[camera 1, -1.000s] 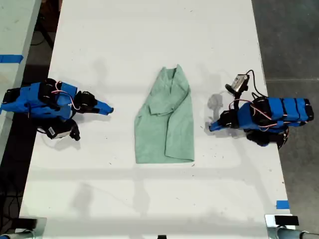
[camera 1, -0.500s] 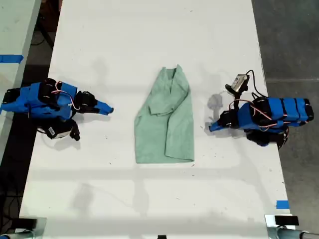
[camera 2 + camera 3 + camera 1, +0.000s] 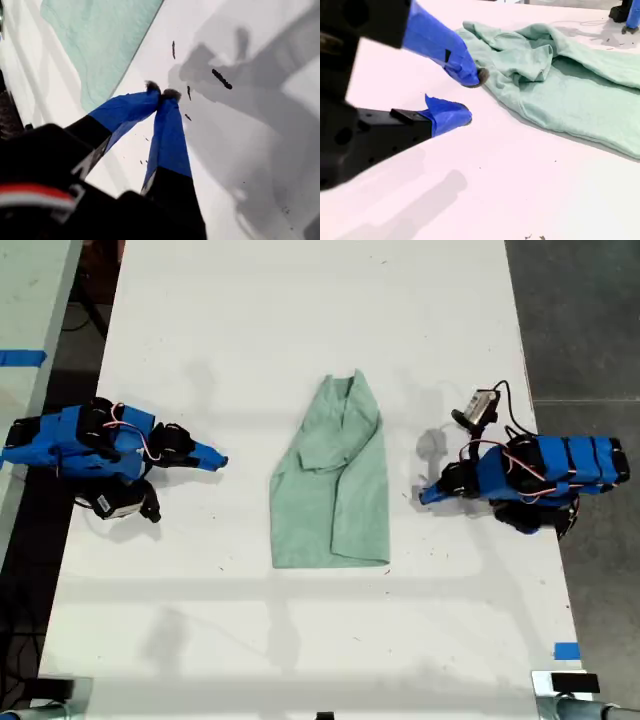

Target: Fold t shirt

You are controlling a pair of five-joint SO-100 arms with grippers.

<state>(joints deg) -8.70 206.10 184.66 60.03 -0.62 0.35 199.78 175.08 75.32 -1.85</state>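
the shirt (image 3: pixel 333 483) is lying folded lengthwise at the middle of the white worktop (image 3: pixel 300 330), collar end away from the camera in the exterior view, one sleeve turned over its front. the first tool (image 3: pixel 163 93) is being held with its blue tips pressed together, empty, just above the bare worktop near the shirt's edge. the second tool (image 3: pixel 470 97) is being held spread, empty, its upper tip close beside the shirt's crumpled edge (image 3: pixel 555 75). in the exterior view one arm is resting at each side, apart from the shirt.
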